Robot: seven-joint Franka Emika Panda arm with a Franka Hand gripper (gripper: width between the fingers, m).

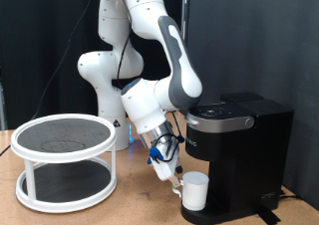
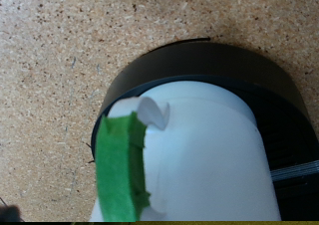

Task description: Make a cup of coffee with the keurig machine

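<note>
The keurig machine stands at the exterior view's right, matte black with its lid down. The white cup stands upright on the round black drip tray under the machine's head. My gripper hangs just to the exterior view's left of the cup, at its handle side, tilted down toward it. In the wrist view the cup fills the lower middle of the frame, with green tape on its handle, and it sits on the black drip tray. My fingers do not show in the wrist view.
A white two-tier round stand with dark mesh shelves sits at the exterior view's left on the cork-textured table. The robot's base stands behind, against a dark curtain.
</note>
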